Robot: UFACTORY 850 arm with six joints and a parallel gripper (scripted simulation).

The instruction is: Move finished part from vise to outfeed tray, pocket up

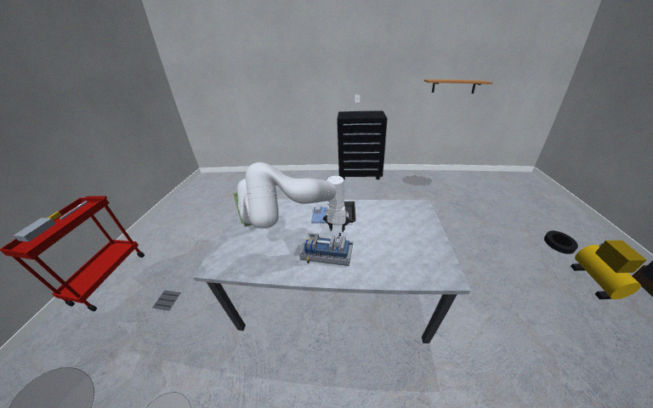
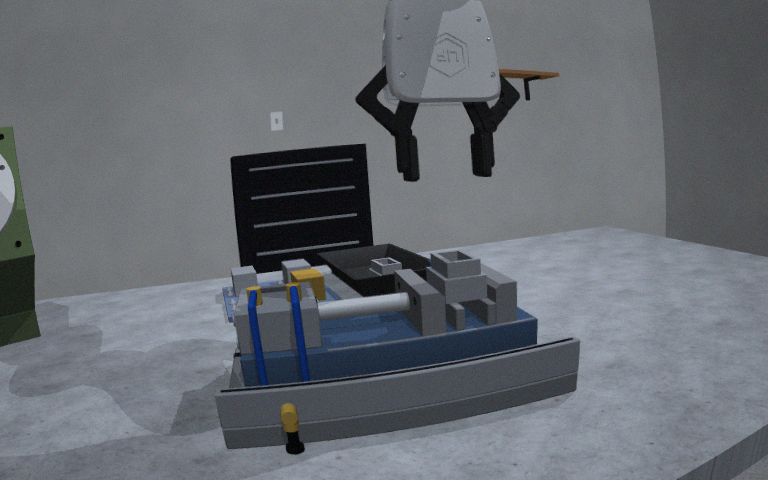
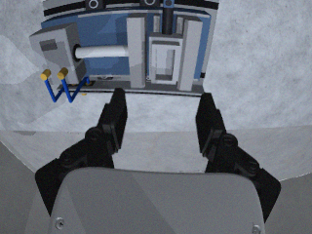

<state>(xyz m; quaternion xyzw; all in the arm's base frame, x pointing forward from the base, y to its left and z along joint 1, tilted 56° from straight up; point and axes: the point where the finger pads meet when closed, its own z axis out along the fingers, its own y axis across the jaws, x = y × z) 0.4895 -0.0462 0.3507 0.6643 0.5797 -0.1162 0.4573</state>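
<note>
The finished part, a grey block with a square pocket facing up, sits clamped between the grey jaws of the vise on its blue base. It shows in the wrist view between two upright jaws. My gripper hangs open and empty well above the vise, fingers pointing down. In the wrist view the gripper has its fingers spread, with the vise beyond them. The dark outfeed tray stands behind the vise with a small grey hollow block in it.
A blue fixture plate with grey and yellow blocks lies behind the vise on the left. The vise has a white screw rod and blue hoses. A black drawer cabinet stands by the far wall. The arm's green base is at the left.
</note>
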